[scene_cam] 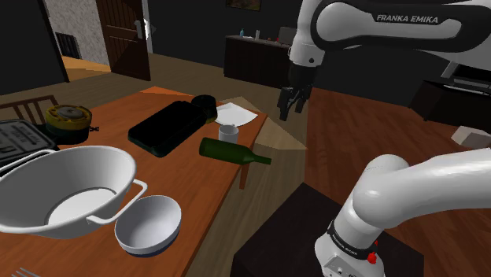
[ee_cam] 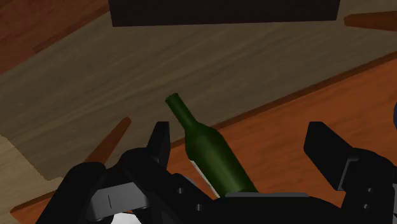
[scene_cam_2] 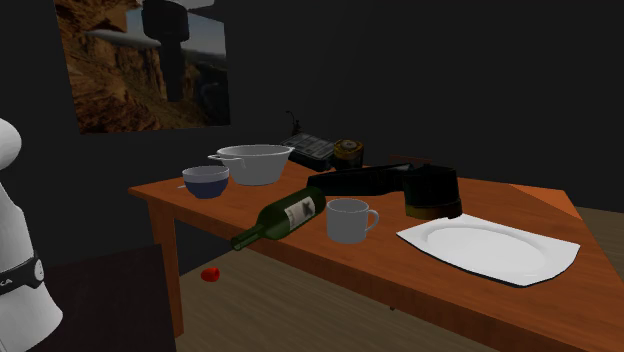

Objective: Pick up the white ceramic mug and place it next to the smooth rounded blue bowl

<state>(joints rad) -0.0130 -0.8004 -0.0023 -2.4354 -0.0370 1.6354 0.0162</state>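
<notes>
The white mug [scene_cam: 228, 134] [scene_cam_2: 350, 220] stands upright on the wooden table [scene_cam: 189, 177], close to the table's edge on the shoulder view's right. A green bottle [scene_cam: 232, 151] [scene_cam_2: 285, 217] [ee_cam: 213, 156] lies on its side just in front of it. The blue bowl [scene_cam: 148, 226] [scene_cam_2: 205, 181], white inside, sits at the near end of the table, far from the mug. My gripper [scene_cam: 289, 102] [ee_cam: 242, 146] hangs open in the air, above and to the right of the mug in the shoulder view. It holds nothing, and the bottle lies below its fingers.
A large white two-handled bowl [scene_cam: 63, 189] [scene_cam_2: 255, 163] sits beside the blue bowl. A black tray [scene_cam: 165, 126], a dark round pot [scene_cam: 204, 106] [scene_cam_2: 432, 192] and a white plate [scene_cam: 236, 114] [scene_cam_2: 490, 247] lie behind the mug. A small red thing [scene_cam_2: 210, 274] lies on the floor.
</notes>
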